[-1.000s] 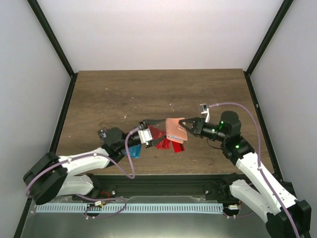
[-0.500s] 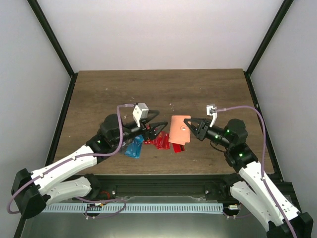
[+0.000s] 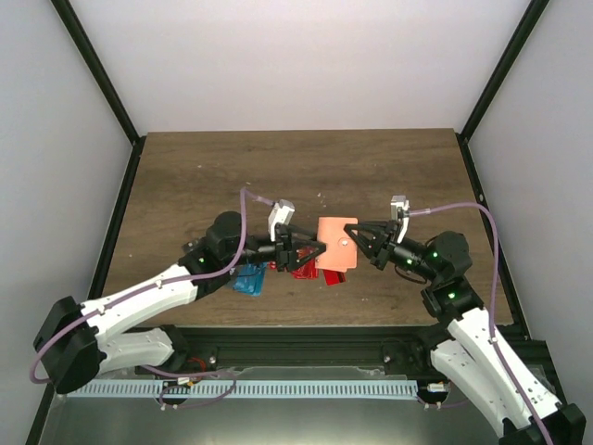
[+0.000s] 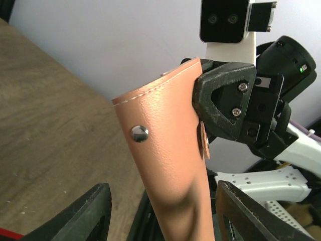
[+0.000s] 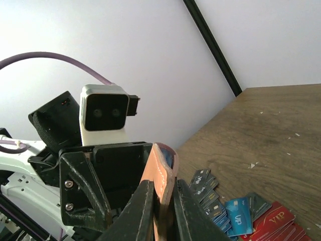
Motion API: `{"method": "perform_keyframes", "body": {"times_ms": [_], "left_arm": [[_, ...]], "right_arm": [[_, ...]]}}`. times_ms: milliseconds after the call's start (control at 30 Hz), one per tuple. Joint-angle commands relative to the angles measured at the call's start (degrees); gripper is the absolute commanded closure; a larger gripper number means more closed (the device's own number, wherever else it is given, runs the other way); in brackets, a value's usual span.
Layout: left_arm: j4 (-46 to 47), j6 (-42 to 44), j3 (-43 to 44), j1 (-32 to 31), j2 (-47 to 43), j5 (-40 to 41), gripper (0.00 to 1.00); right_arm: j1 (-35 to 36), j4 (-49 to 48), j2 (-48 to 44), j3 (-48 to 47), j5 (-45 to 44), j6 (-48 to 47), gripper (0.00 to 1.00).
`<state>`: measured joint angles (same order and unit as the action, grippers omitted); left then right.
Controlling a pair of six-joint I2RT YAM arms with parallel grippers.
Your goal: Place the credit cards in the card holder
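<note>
A dark brown wood-grain worktop (image 3: 232, 167) lay inside white walls (image 3: 296, 56), two black frame posts (image 3: 100, 76) rising from its far corners.

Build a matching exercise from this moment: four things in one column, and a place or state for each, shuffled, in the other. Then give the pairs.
Column one
1. card holder
2. red cards
3. blue cards
4. left gripper

Column two
A. open, one finger on either side of the holder
B. lying on the table, left of the red cards
C. raised off the table, pinched in the right gripper
D. lying on the table, just below the raised holder in the top view

Pairs: 1-C, 2-D, 3-B, 4-A
</note>
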<state>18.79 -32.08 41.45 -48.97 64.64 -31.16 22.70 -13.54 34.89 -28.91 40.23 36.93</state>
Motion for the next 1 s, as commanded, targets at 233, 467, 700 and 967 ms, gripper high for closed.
{"method": "perform_keyframes", "body": {"times_ms": [233, 467, 700, 967], "left_arm": [[9.3, -9.9, -0.1, -0.7, 5.8, -4.8, 0.52], [11.2, -10.7, 0.7, -1.3, 8.0, -4.3, 0.71], [10.6, -10.0, 1.0, -1.3, 8.0, -1.3, 0.96], [-6.1, 1.6, 4.1, -1.4, 6.1, 13.8, 0.96]], "right_arm": [[0.2, -4.4, -0.4, 1.0, 0.5, 0.1, 0.99], [0.2, -3.6, -0.6, 1.7, -0.5, -0.4, 0.99], [0.2, 5.4, -2.4, 0.4, -6.4, -1.5, 0.66], [0.3, 30.3, 1.0, -9.7, -17.9, -5.7, 0.08]]}}
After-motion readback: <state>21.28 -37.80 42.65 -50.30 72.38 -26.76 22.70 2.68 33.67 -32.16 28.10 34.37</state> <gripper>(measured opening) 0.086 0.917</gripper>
